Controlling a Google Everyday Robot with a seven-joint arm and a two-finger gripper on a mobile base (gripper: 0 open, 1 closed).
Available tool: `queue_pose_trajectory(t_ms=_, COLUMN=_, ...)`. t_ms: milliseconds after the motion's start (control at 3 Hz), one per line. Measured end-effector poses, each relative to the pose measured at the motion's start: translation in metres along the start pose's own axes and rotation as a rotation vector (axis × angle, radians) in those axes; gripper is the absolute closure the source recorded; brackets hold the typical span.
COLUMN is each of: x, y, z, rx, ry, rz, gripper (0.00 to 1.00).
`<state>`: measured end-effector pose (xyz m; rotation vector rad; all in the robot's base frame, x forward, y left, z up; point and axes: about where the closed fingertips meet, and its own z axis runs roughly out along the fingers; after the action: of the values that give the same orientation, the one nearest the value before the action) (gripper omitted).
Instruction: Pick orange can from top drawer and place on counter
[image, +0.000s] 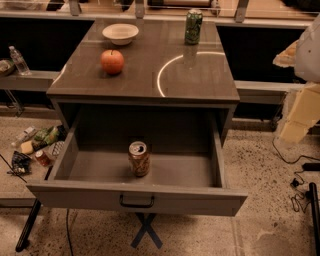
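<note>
The end effector (300, 107) appears only as pale cream and white shapes at the right edge of the view, raised beside the cabinet and well apart from everything it has to handle; I cannot tell whether it is released or clenched, and nothing shows in its hold. The orange can (139, 159) lies to its left and lower down, standing upright on the floor of the top drawer (100, 196), which is pulled fully out. The can sits about midway across the drawer and toward the front panel, clear of both side walls, just behind the small black handle (136, 202). Its long axis is vertical, silver top and pull tab facing up, so I judge the coming move to be a reach leftward and down into the open drawer, clearing the nearer right side wall, with the grasp taken across the can's round body. There is only the one arm, so no choice of side arises. The table (200, 75), also to the end effector's left but higher than the can, carries a red apple (112, 61), a white bowl (120, 33) and a green can (193, 26); the stretch nearest the end effector holds only a bright ring reflection (165, 70) and looks the easiest place to set the can.
</note>
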<state>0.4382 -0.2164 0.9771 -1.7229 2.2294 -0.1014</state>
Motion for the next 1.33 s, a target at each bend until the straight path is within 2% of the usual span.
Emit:
queue_pose_trajectory(t_ms=333, x=-0.001, y=0.000, z=0.001, rx=-0.003, ry=-0.012, rz=0.003, gripper=0.00)
queue_pose_trajectory(t_ms=667, x=-0.013, y=-0.001, z=0.025, rx=-0.062, ry=-0.158, rz=0.049, gripper=0.00)
queue_pose_trajectory(t_ms=1000, x=-0.053, y=-0.001, z=0.068, rx=-0.136, ry=-0.365, rz=0.145, gripper=0.00)
queue_pose_trajectory(t_ms=1333, x=-0.104, y=0.005, z=0.101, rx=-0.179, ry=-0.533, rz=0.223, gripper=0.00)
